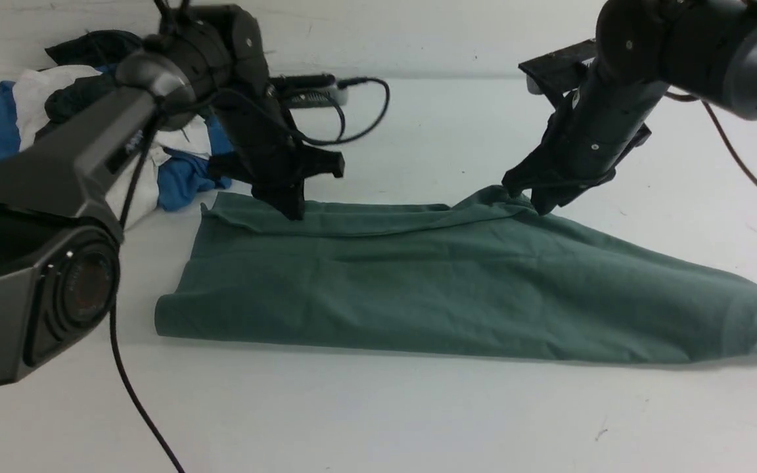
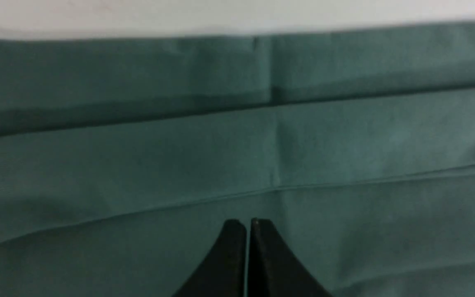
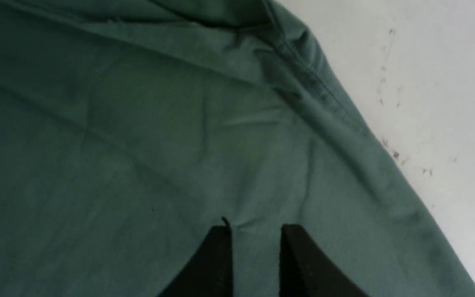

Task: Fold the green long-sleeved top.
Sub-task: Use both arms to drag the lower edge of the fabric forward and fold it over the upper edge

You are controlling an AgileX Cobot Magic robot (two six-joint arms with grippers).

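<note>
One green long-sleeved top [image 1: 451,289] lies on the white table [image 1: 418,407], in the centre, between the two arms. It is folded lengthwise into a long band, broad at the robot's left and tapering to the right edge of the front view. The fabric is a matte, soft knit with shallow creases and stitched seams.

Two grippers are present, both black with wedge-shaped fingers.
- Left gripper [image 2: 248,222]: clenched, tips pressed together at the top's far edge. No cloth is pinched.
- Right gripper [image 3: 254,227]: fingers parted by a narrow gap, tips above the cloth, which rises in a small peak there.

One heap of garments [image 1: 56,112], blue, white and dark, sits at the far left, apart from the top. One black cable [image 1: 365,125] loops behind the left arm.
</note>
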